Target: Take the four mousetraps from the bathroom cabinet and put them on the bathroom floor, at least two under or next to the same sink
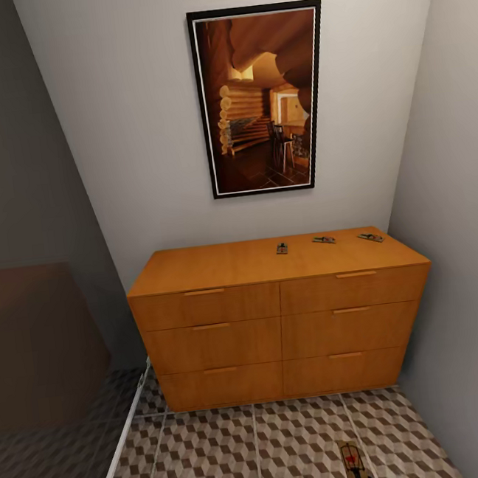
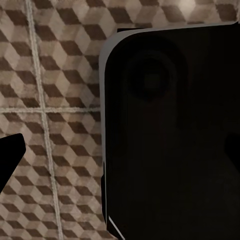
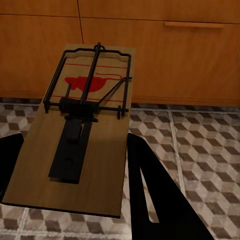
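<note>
- Orange-brown wood: the cabinet (image 1: 277,309) stands against the far wall under a framed picture (image 1: 262,99), all drawer fronts shut as far as the head view shows.
- Three mousetraps lie on its flat top toward the right end: one (image 1: 282,248), a second (image 1: 324,240), and a third (image 1: 370,237) nearest the right wall, each apart from the others.
- The fourth mousetrap (image 3: 82,125) is off the cabinet and carried in the right gripper (image 3: 75,175); in the right wrist view the dark fingers sit on either side of the board, closed onto it, with the wire bar and red mark facing up. It also appears at the bottom edge of the head view (image 1: 355,467).
- The held trap hangs above the bathroom floor (image 1: 219,456), just in front of the cabinet's lower drawers (whether it touches the tiles cannot be told).
- Judged progress: none of the four is confirmed on the floor; one is in transit and three remain to be fetched.
- The sink is yet to be located, so the placement beside it is also outstanding.
- The right arm appears held low and forward, facing the cabinet.
- The left wrist view looks down on cube-pattern tile past a large dark body; one dark finger tip (image 2: 9,156) shows, and the left claw's state cannot be told.
</note>
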Controlling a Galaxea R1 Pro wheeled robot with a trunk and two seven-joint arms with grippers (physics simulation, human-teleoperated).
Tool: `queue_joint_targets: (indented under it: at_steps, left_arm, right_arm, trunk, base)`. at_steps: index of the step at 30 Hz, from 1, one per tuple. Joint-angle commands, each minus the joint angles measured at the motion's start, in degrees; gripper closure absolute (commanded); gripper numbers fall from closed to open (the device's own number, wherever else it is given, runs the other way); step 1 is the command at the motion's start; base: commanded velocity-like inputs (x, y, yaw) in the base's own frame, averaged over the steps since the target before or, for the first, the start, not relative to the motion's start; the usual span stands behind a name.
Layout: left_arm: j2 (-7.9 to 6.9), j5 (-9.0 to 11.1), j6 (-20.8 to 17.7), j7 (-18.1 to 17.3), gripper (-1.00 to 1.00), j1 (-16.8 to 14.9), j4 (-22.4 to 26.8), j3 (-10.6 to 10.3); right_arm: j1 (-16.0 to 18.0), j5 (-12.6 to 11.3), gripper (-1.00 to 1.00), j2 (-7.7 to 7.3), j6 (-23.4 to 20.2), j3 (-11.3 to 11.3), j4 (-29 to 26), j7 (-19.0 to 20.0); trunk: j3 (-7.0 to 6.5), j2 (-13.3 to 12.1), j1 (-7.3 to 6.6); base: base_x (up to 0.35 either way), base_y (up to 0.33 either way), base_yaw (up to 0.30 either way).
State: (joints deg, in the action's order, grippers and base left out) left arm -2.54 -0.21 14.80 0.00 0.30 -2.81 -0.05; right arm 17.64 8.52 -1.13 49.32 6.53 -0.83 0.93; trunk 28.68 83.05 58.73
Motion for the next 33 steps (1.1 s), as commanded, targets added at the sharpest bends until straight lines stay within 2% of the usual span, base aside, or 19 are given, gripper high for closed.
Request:
queue_joint_targets:
  at_steps: [1, 28, 33]
  left_arm:
    - [0.00, 0.0, 0.3, 0.0, -1.00, 0.0, -0.1, 0.0]
    - [0.09, -0.1, 0.3, -0.1, -1.00, 0.0, 0.0, 0.0]
    - [1.12, 0.0, 0.4, -0.2, -1.00, 0.0, 0.0, 0.0]
  right_arm:
    - [0.0, 0.3, 1.00, -0.01, 0.2, 0.5, 0.0, 0.4]
    - [0.0, 0.3, 1.00, -0.13, 0.2, 0.5, 0.0, 0.3]
    - [0.0, 0.3, 1.00, -0.11, 0.2, 0.5, 0.0, 0.3]
  trunk:
    - [0.04, 0.0, 0.00]
    - [0.04, 0.0, 0.00]
    - [0.04, 0.0, 0.00]
  base:
    - [0.000, 0.000, 0.000]
    - [0.000, 0.000, 0.000]
    - [0.000, 0.000, 0.000]
